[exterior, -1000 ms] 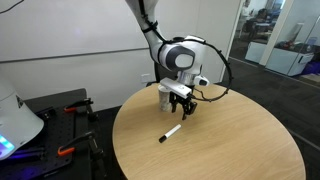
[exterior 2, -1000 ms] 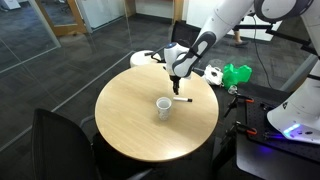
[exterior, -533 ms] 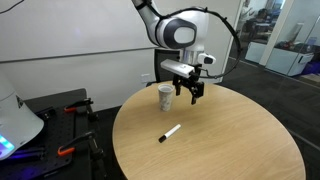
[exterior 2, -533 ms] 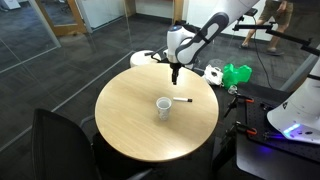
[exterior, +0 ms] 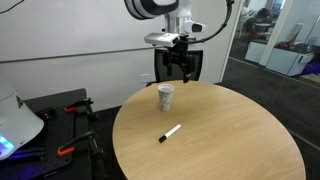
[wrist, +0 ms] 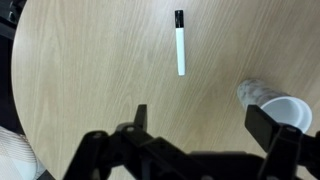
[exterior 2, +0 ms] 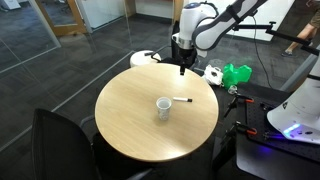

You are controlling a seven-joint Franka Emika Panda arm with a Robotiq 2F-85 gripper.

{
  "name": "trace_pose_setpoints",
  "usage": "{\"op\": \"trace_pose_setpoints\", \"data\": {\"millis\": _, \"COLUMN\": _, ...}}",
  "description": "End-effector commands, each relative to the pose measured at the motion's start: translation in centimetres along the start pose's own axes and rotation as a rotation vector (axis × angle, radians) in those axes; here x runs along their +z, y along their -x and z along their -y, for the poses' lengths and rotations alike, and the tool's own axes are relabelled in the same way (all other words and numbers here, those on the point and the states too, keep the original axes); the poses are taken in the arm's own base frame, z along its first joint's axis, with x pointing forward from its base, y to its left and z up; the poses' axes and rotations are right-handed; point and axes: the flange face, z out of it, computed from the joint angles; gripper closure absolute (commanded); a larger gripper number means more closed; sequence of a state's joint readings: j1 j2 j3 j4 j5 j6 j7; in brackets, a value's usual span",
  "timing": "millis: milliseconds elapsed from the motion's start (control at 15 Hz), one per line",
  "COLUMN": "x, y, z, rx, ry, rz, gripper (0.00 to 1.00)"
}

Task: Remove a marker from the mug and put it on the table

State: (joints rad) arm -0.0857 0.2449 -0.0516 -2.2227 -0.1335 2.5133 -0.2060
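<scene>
The gripper (exterior: 178,71) has lifted well clear, jaws wide and empty, leaving the marker (wrist: 180,43) flat on the table (exterior: 240,140) near the mug (exterior: 166,97), so the task looks finished.

Light tan wood grain on the table (wrist: 90,70), smooth, with a low satin sheen. Smooth white plastic along the marker (wrist: 180,45), glossier black at the cap. Matt whitish-grey on the mug (wrist: 280,108), faintly speckled, perhaps ceramic, though too small to tell surely. Matt black finish on the end effector (wrist: 203,125), hard and unpolished. Glossy white shell on the arm (exterior 2: 205,22), catching the room light. Dark, matt carpet texture on the floor (exterior 2: 60,70).
</scene>
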Motion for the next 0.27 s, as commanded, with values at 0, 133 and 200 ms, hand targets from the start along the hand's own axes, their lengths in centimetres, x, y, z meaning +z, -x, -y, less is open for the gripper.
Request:
{"op": "trace_pose_setpoints", "data": {"millis": 0, "x": -0.28, "y": 0.23, "z": 0.11, "rx": -0.001, "ry": 0.000, "rz": 0.000, "gripper": 0.00}}
{"op": "trace_pose_setpoints", "data": {"millis": 133, "x": -0.18, "y": 0.46, "z": 0.20, "rx": -0.001, "ry": -0.002, "rz": 0.003, "gripper": 0.00}}
{"op": "trace_pose_setpoints", "data": {"millis": 200, "x": -0.12, "y": 0.52, "z": 0.22, "rx": -0.001, "ry": -0.002, "rz": 0.004, "gripper": 0.00}}
